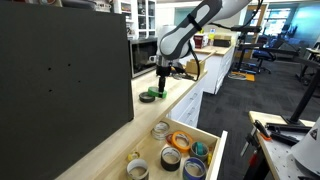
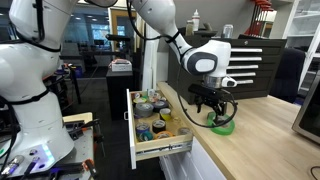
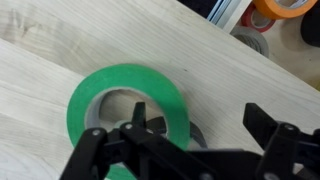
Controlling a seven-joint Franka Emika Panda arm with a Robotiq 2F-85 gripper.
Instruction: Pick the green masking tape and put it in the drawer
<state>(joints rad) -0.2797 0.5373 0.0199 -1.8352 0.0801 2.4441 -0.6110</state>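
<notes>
Free countertop (image 2: pixel 275 140) beside green masking tape (image 2: pixel 222 127); open drawer (image 2: pixel 163 151) crowded with tape rolls (image 1: pixel 172 157); black panel (image 1: pixel 60 70) flanks counter.

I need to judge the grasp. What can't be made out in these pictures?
- Contact: whether the hand touches the green masking tape. In the wrist view its own fingers cover the ring's near edge.
- The hand's height above the tape: too small in both exterior views.
- The drawer: mostly cut off by the wrist view's top edge, but its contents are visible in the exterior views.
</notes>
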